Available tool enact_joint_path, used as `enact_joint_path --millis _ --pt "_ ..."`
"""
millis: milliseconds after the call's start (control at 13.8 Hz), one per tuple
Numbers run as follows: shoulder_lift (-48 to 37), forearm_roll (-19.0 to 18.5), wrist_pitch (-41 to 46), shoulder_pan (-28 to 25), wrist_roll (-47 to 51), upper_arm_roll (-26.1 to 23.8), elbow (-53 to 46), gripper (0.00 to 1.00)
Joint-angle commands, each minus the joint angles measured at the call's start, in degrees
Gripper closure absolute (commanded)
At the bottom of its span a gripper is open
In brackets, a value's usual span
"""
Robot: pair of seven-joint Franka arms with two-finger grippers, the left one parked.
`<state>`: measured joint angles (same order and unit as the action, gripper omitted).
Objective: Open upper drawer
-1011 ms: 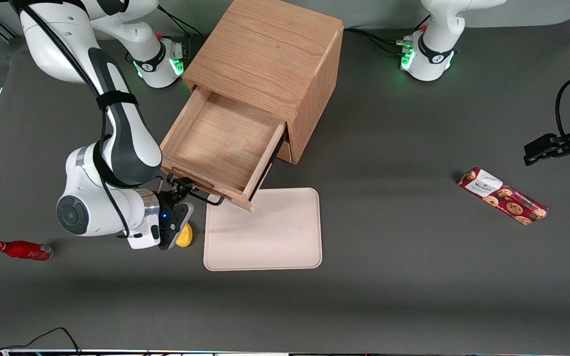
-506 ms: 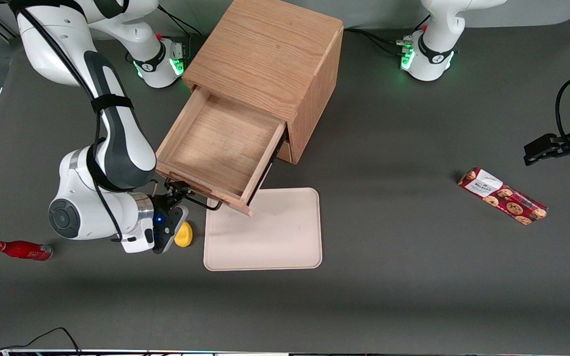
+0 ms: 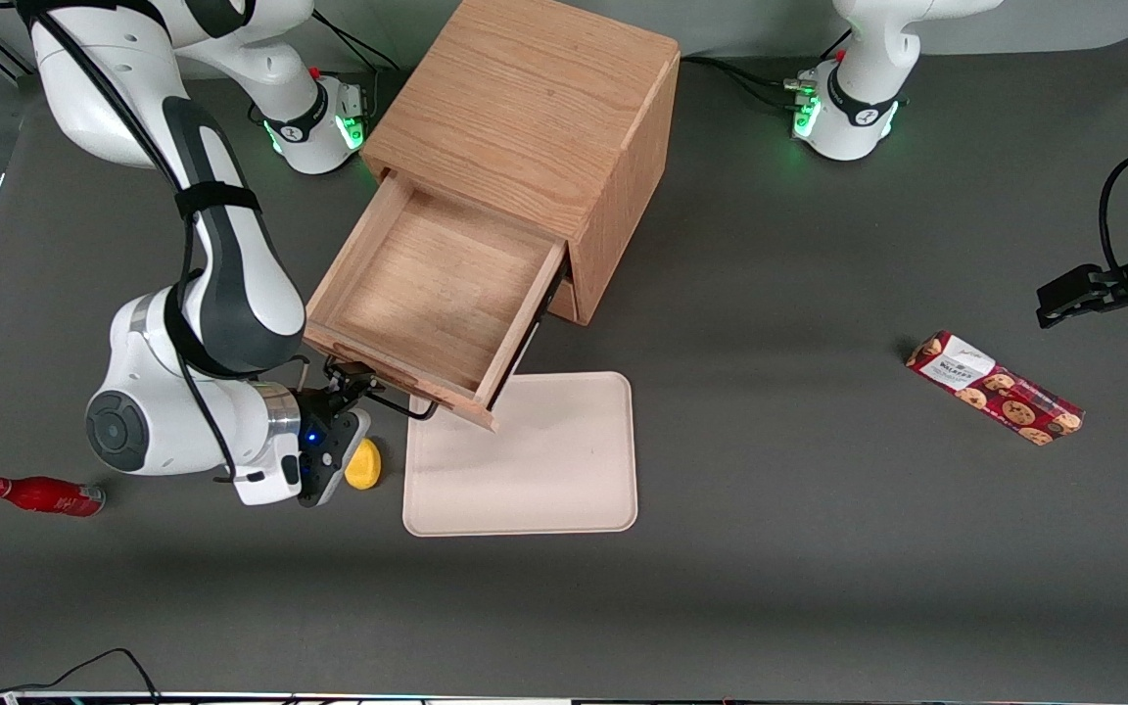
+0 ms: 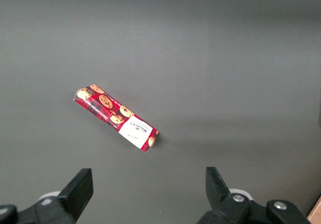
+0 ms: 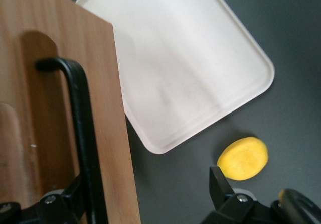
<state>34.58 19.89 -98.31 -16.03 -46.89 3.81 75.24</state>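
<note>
Front view: the oak cabinet (image 3: 535,127) stands on the dark table (image 3: 819,548) and serves as landmark. Upper drawer (image 3: 432,294) is pulled well out of the cabinet's front, its shallow wooden tray body exposed and holding nothing. Black wire handle (image 3: 398,403) runs along the drawer front. The gripper (image 3: 344,377) sits at the handle's end nearer the working arm, directly in front of the drawer front. Right wrist view shows the fingers spread, one finger (image 5: 67,201) against the handle (image 5: 83,128) beside the drawer front (image 5: 55,123), the other finger (image 5: 223,191) well apart over bare table; nothing is clamped between them.

Cream tray (image 3: 525,460) lies flat in front of the cabinet, one corner under the open drawer. Yellow lemon-like object (image 3: 363,465) rests just beside that tray, below the gripper. Red bottle (image 3: 40,495) lies on its side toward the working arm's end of the table. Red cookie packet (image 3: 995,387) lies toward the parked arm's end, well apart from the cabinet
</note>
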Motion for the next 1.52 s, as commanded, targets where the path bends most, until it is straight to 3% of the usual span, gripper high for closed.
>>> enact_joint_path --millis 0,650,794,1156,1444 --pt "-1.2 -0.6 1.2 0.4 -1.5 -0.3 -4.1 0.0" --pt "-8.7 -2.8 1.1 0.3 0.1 -0.3 -5.2 0.0" --pt "-10.8 -6.1 3.2 0.3 6.3 -0.9 -4.8 0.0" --pt "-15.1 -13.6 13.8 -0.6 32.9 -2.6 -4.1 0.0" --pt "-23.2 -18.6 13.2 0.6 40.8 -2.8 5.1 0.0"
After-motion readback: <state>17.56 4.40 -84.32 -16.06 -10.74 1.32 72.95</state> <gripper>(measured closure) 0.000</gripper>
